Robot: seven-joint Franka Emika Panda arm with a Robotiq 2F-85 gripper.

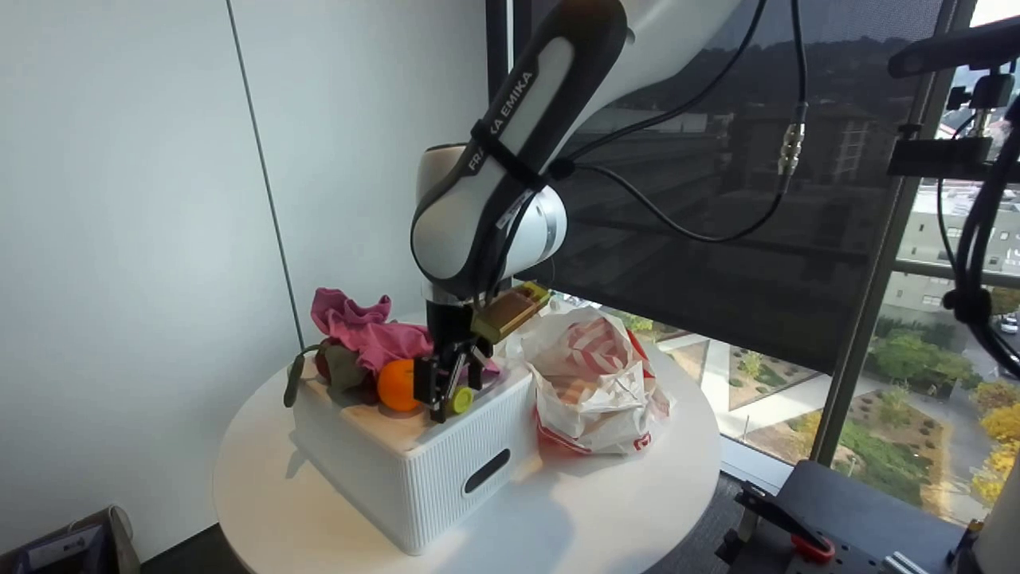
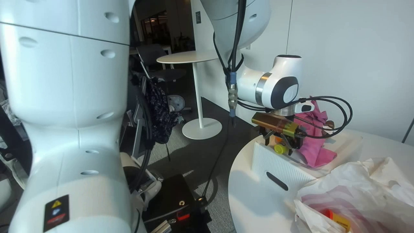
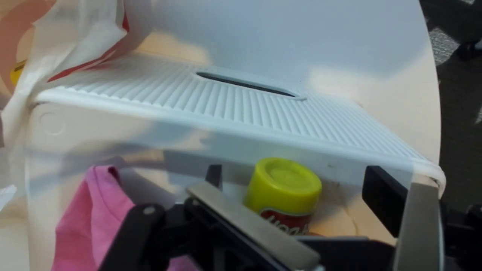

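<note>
My gripper is open over a yellow container with a dark red label. In the wrist view one finger stands on each side of it. A gap shows between the container and the right-hand fingertip; contact on the left cannot be made out. The container rests on top of a white ribbed box, close to its slotted side, and also shows in an exterior view as a yellow container. Beside the gripper lies an orange ball-like fruit. A pink cloth is heaped just behind.
A white plastic bag with red print leans near the box, holding a red and yellow item. Greyish-green cloth-like stuff lies at the box's far corner. Everything stands on a round white table by a wall and a window blind.
</note>
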